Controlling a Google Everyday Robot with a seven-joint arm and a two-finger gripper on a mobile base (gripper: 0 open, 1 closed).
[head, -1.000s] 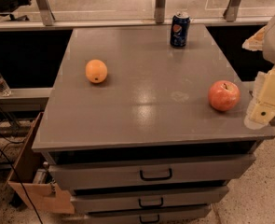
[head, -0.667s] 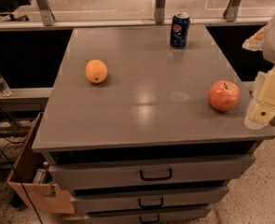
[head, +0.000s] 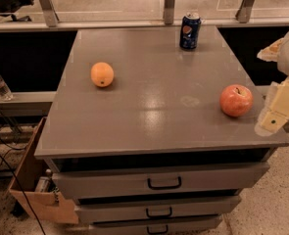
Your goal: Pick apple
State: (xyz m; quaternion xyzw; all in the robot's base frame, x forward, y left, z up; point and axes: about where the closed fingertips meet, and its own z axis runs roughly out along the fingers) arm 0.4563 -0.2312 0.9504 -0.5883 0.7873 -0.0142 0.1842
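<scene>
In the one camera view, the grey cabinet top point(head: 149, 116) fills the middle of the frame, and the apple point(head: 236, 100) sits on it at the right, close to the right edge and a little back from the front lip, upright with its stem dimple up. Nothing touches it. The gripper point(head: 277, 109) hangs at the far right of the frame, a cream-coloured block just beside the apple and beyond the cabinet's edge, with a clear gap between the two. The gripper is fully open, and it holds nothing. So the pick is not yet made: the apple rests on the surface with no contact, no grasp and no lift. The approach looks well begun, since the gripper is already on the apple's side of the cabinet though still well above its level. Left to do, by this reading, are closing the gap, taking hold of the fruit and raising it off the top. The orange point(head: 102, 74) lies well apart at the upper left of the surface and the blue can point(head: 190, 31) stands at the back edge, both clear of the likely path.
</scene>
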